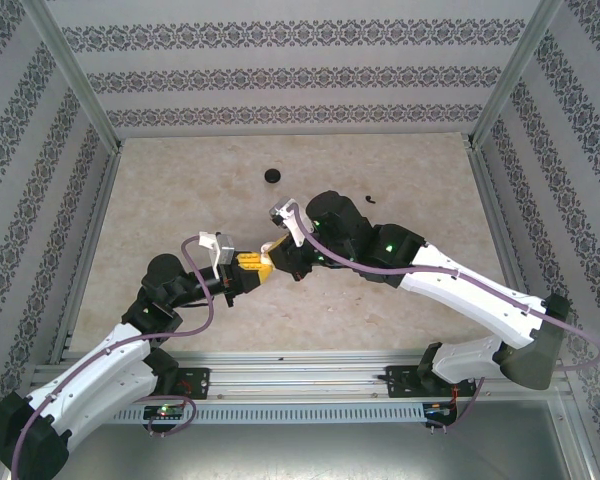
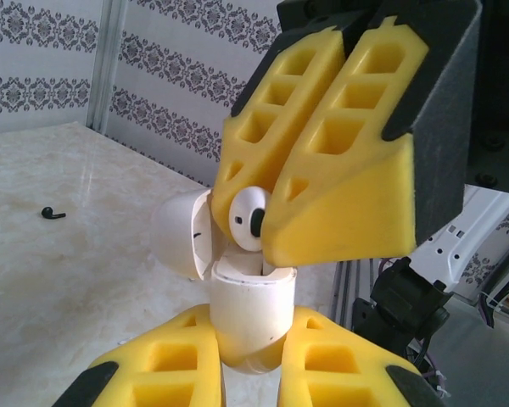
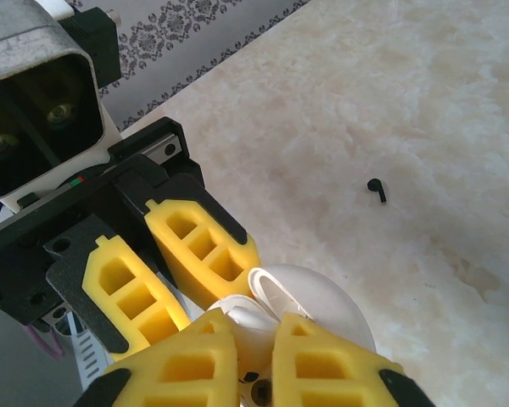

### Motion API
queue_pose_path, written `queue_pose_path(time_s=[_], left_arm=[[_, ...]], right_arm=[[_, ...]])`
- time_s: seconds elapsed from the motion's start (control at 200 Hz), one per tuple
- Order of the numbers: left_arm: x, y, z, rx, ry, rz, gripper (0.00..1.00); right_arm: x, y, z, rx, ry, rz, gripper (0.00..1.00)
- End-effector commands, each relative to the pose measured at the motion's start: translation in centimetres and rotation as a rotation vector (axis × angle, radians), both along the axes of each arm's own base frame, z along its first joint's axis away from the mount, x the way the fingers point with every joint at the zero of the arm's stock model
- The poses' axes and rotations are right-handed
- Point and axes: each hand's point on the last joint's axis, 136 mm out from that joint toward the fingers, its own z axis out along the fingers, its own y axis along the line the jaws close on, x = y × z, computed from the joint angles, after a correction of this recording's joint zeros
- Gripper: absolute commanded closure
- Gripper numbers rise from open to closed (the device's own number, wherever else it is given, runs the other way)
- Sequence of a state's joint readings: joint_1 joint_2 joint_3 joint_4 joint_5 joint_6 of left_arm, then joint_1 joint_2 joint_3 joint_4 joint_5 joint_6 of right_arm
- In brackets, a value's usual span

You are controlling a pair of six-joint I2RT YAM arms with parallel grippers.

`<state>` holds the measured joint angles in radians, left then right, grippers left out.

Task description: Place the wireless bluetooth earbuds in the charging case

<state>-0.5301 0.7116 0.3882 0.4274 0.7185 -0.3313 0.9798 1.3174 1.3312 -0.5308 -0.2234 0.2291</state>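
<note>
The left fingers (image 2: 153,360) are clenched on the open charging case (image 2: 250,309) at lower centre. The right fingers (image 2: 339,195) pinch a white earbud (image 2: 246,219) at the case's mouth, apparently not yet seated. A black earbud (image 2: 53,213) lies untouched on the desk (image 2: 85,288) at the right, so most of the task remains.

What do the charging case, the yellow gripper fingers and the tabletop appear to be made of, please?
Charging case: glossy white plastic, judging by its smooth sheen.
Yellow fingers: matte foam or soft printed plastic, with open cells.
Tabletop: marble-look surface, veined beige; possibly laminate.
</note>
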Motion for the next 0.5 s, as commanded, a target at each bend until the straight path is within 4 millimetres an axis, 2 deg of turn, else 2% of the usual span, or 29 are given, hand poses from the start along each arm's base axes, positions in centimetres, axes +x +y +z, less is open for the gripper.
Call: queue_pose_path(time_s=[0.0, 0.36, 0.495], left_arm=[[-0.6, 0.0, 1.7, -0.038, -0.061, -0.022, 1.0], [-0.7, 0.0, 1.6, -0.032, -0.056, -0.024, 1.0], [-0.7, 0.0, 1.5, -0.029, -0.056, -0.022, 1.0]], right_arm=[[-0.6, 0.3, 0.1, -0.006, 0.012, 0.025, 0.79], [0.2, 0.1, 0.9, 0.004, 0.004, -0.027, 0.61], [0.3, -0.1, 2.1, 0.031, -0.009, -0.046, 0.56]])
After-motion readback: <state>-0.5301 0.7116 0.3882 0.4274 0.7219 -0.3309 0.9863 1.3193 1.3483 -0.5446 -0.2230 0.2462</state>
